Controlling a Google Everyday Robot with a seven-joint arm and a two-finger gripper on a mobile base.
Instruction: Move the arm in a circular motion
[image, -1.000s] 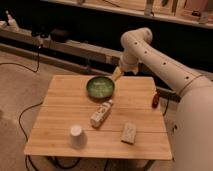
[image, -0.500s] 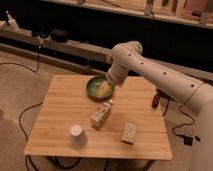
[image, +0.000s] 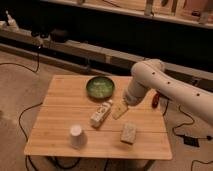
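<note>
The cream tubular arm (image: 150, 80) reaches down-left to its tan-tipped gripper (image: 120, 110), above the wooden table (image: 65, 100)'s middle.

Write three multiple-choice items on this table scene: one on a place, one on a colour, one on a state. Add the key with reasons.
1. Where is the end effector of the arm?
A. over the table, right of the carton
B. inside the bowl
C. on the floor

2. What colour is the bowl?
A. red
B. green
C. black

3. How does the white cup stand?
A. on its side
B. stacked on the sponge
C. on end, alone at the front left

Key: 1 A, the tan tip hangs just right of the carton, above the wood. 2 B, its rim and inside look green. 3 C, it stands on end, apart from everything else.
</note>
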